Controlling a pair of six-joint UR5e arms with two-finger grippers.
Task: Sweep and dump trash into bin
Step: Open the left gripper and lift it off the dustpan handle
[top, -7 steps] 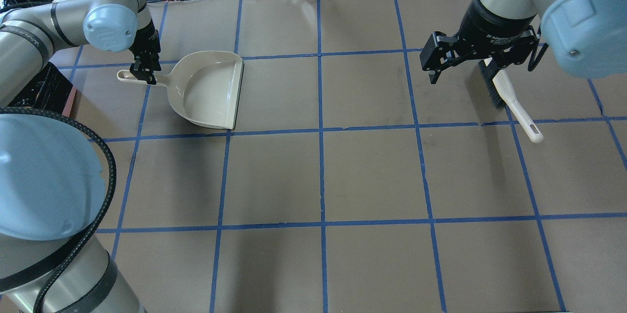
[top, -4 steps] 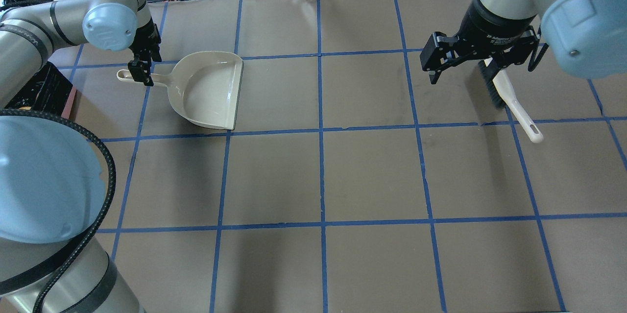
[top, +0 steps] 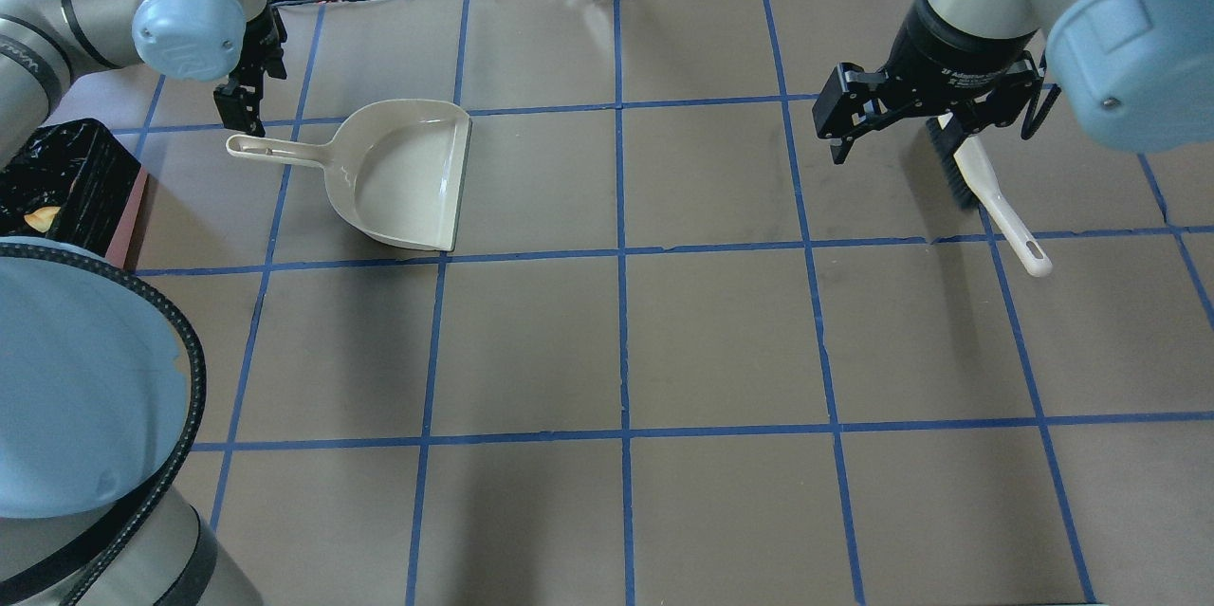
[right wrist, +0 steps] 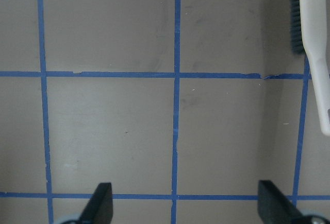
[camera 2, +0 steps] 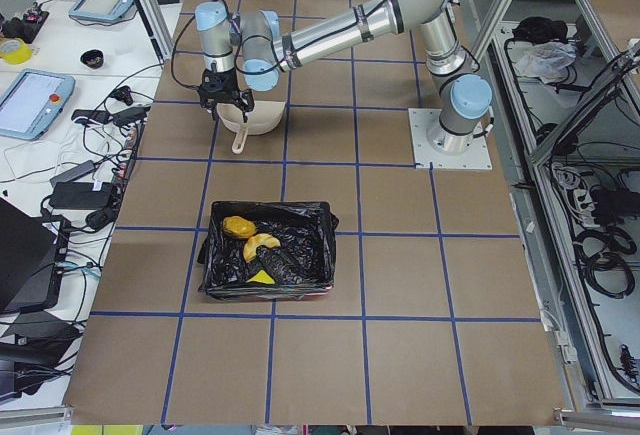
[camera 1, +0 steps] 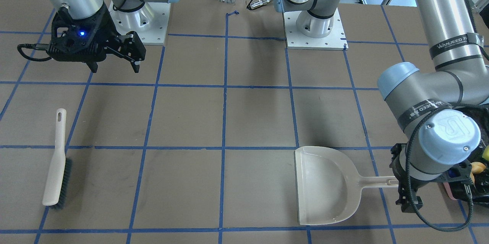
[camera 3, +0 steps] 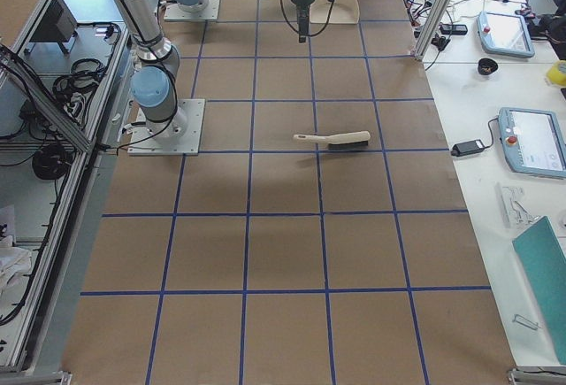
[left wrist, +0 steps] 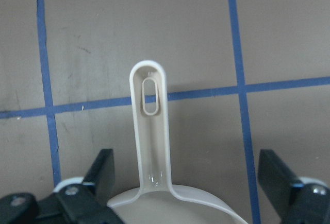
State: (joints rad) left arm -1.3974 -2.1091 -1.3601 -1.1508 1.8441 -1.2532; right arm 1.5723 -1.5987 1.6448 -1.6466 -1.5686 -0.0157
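Release is the change here. A second ago the left gripper (top: 239, 113) sat on the handle (left wrist: 149, 131) of the dustpan (top: 408, 174). Now it has risen clear toward the upper left of the overhead frame, fingers spread wide. In the left wrist view we see the handle lying between the two fingers, touching neither. The dustpan has not shifted; it lies flat and empty on the table (top: 721, 331), upper left of centre in the overhead frame.

With the arm drawn back, more of the bin (top: 76, 174) shows at that frame's left edge. In the left side view the trash (camera 2: 250, 245) lies inside the black liner, three pieces close together, below and left of centre.

The right gripper (camera 1: 114, 64) hangs wide open and empty at the upper left of the front view. It is well apart from the brush (camera 1: 57, 171), which lies on the table at lower left.

We judge the sweeping and dumping done, with only the arms left to retract.
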